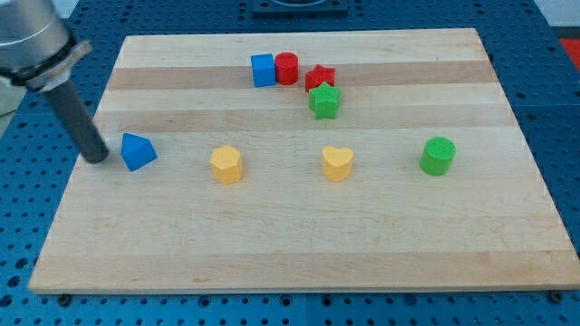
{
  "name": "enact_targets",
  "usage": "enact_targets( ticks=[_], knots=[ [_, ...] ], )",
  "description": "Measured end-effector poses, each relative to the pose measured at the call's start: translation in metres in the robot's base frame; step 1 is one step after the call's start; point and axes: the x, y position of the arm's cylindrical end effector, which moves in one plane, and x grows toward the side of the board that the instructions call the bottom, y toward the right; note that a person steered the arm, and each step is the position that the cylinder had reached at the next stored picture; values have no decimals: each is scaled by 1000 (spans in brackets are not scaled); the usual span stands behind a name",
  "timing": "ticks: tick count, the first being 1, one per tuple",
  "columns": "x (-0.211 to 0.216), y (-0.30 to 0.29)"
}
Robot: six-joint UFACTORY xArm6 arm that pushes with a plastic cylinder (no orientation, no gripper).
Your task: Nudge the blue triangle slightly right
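The blue triangle (138,150) lies on the wooden board (299,244) near its left edge. My tip (96,158) rests on the board just left of the blue triangle, with a small gap between them. The dark rod rises from the tip toward the view's top left.
A blue cube (263,70), a red cylinder (286,68), a red star (319,78) and a green star (323,100) cluster near the board's top middle. A yellow hexagon (227,164), a yellow heart (337,163) and a green cylinder (439,156) stand in a row across the middle.
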Motion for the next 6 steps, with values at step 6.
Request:
enact_targets(
  ticks=[6],
  knots=[
    [-6, 27]
  ],
)
